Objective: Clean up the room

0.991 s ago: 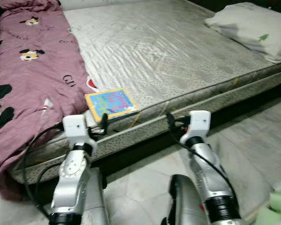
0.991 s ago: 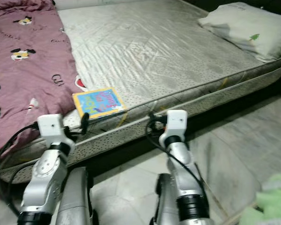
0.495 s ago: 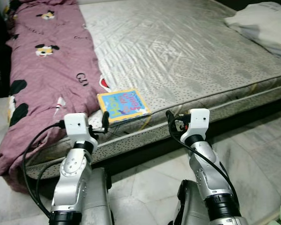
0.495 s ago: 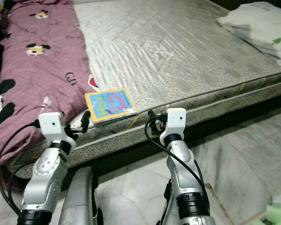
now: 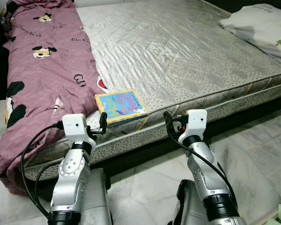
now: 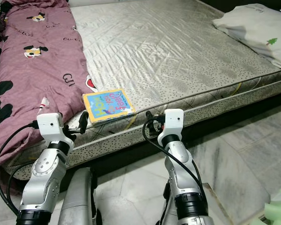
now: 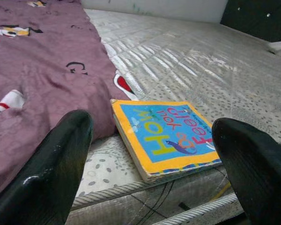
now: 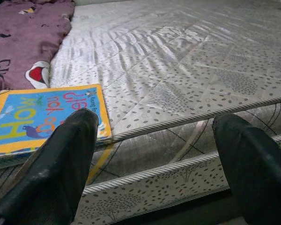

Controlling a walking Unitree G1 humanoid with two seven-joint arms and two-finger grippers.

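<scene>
- While both arms reach forward at the bed's near edge, a children's picture book point(image 5: 121, 105) with a yellow border and blue cover lies flat on the bare quilted mattress point(image 5: 178, 56), close to that edge.
- Its one side lies just beside, possibly touching, the maroon cartoon-print blanket point(image 5: 42, 70) spread along the mattress's left part.
- Left gripper point(image 7: 150, 164) hovers low before the mattress edge, its fingers point(image 7: 56, 164) spread wide and empty, the book between them in the wrist view.
- Right gripper point(image 8: 154, 159) hangs to the book's right, facing the mattress side, fingers likewise parted and holding nothing.
- A white pillow point(image 6: 257, 30) with a small green tree print rests at the far right corner.
- Pale marble floor point(image 5: 253, 140) runs beside the bed; something light green point(image 6: 278, 206) shows at the lower right, too cropped to identify.
</scene>
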